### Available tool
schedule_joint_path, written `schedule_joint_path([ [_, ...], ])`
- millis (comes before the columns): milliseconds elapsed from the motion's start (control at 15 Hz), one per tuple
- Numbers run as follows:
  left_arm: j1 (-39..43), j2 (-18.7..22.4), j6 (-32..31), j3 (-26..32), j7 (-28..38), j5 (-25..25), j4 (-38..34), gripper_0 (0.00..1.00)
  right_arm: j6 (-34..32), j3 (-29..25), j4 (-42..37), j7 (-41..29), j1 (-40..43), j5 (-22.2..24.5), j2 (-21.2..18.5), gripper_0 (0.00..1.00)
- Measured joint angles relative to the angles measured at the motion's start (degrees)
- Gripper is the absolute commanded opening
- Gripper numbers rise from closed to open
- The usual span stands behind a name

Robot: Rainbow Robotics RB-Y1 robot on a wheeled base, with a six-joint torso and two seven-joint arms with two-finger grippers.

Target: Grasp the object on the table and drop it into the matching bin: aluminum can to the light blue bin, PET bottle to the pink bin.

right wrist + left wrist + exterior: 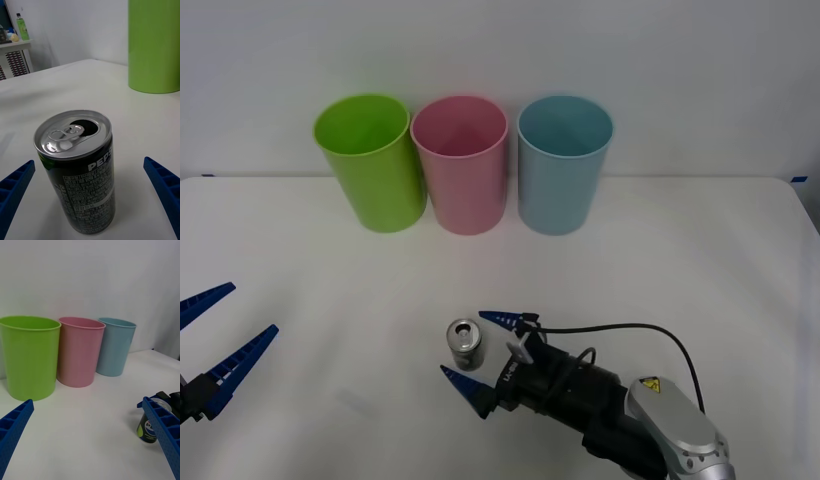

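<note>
In the lower centre of the front view we see the aluminum can [466, 343] standing upright on the white tabletop [700, 260], with its silver top and opened pull tab facing up. Our right end effector [477, 349] is at the can, spread wide and released: one blue finger is just above the can in the frame and the other just below it, so the can stands between them, and neither finger touches it. In the right wrist view the can [77, 170] stands in the middle between the two blue fingers [165, 187], with a gap on each side. In the upper part of the front view three bins stand in a row, close together: the lime green bin [372, 163] on the left, the pink bin [463, 165] in the middle and the light blue bin [563, 165] on the right, all well apart from the can. Our left end effector [218, 330] is at the lower left edge of the frame, also released and holding nothing.
</note>
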Motion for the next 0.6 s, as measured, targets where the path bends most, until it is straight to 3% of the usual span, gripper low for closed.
schedule_joint_path([
  [67,0.0,0.0,0.0,0.0,0.0,0.0,0.0,1.00,0.1,0.0,0.0,0.1,0.0,0.0,0.0,1.00],
  [200,0.0,0.0,0.0,0.0,0.0,0.0,0.0,1.00,0.1,0.0,0.0,0.2,-0.1,-0.1,0.0,0.24],
  [267,0.0,0.0,0.0,0.0,0.0,0.0,0.0,1.00,0.1,0.0,0.0,0.2,0.0,-0.3,0.0,0.00],
  [600,0.0,0.0,0.0,0.0,0.0,0.0,0.0,1.00,0.0,0.4,0.0,1.2,-0.1,-0.9,0.0,0.00],
])
